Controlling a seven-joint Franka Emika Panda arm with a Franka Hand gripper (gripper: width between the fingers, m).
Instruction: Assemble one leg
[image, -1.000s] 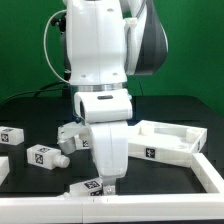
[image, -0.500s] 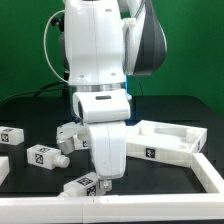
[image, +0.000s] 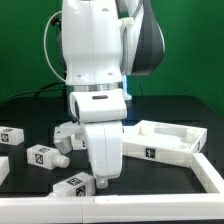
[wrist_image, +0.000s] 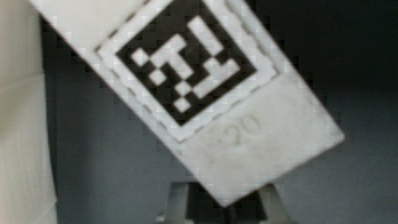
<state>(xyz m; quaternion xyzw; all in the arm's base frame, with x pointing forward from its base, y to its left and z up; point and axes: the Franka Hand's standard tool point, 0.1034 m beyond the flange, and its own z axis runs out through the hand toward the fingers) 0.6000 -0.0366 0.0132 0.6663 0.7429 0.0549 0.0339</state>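
My gripper is low over the black table near the front and is shut next to one end of a leg. The leg is a small white block with a black-and-white tag, and it lies toward the exterior view's left, on the table. In the wrist view the same leg fills most of the frame with its tag facing the camera. Its corner sits next to the two dark fingers of my gripper. Two more legs lie on the exterior view's left.
The large flat white tray-like piece with raised rims lies to the exterior view's right, behind the arm. Another white part lies partly hidden behind the gripper. A white rail runs along the table's front edge.
The gripper has moved a little toward the exterior view's left, and the leg's far end has swung further left.
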